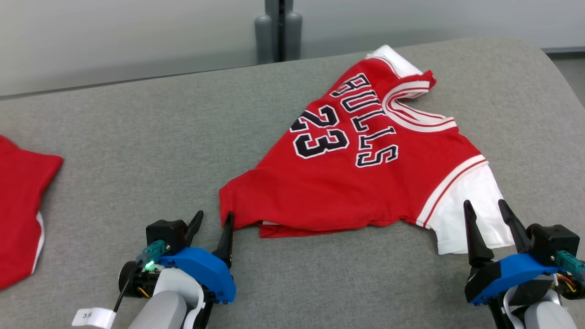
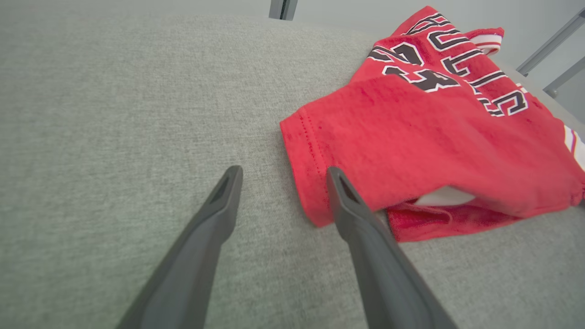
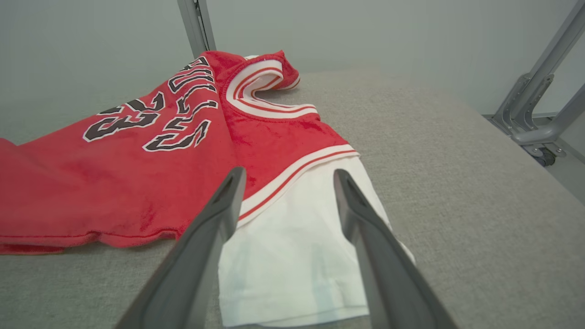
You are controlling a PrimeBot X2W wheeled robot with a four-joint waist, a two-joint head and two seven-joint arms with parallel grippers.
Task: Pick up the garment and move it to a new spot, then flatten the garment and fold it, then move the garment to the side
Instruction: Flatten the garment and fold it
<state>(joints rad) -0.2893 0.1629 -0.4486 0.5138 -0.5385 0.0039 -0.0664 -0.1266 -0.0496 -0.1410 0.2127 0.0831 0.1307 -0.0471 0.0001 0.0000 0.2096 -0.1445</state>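
The garment [image 1: 361, 178] is a red jersey with black "BULLS 23" lettering and white sleeves, lying crumpled on the grey padded table [image 1: 160, 137], right of centre. My left gripper [image 1: 214, 219] stands open at the jersey's near left corner, its right finger [image 2: 347, 201] over the red hem [image 2: 311, 183], nothing between the fingers. My right gripper [image 1: 485, 208] is open too, its fingers [image 3: 228, 196] straddling the white sleeve [image 3: 292, 246] at the jersey's near right end. In the left wrist view a white inner layer [image 2: 445, 197] peeks out under the red fabric.
Another red garment [image 1: 20, 210] lies at the table's left edge. A grey post [image 1: 279, 29] stands behind the table's far edge. Metal frame legs [image 3: 539, 105] stand off the table's right side. Bare grey table lies between the two garments.
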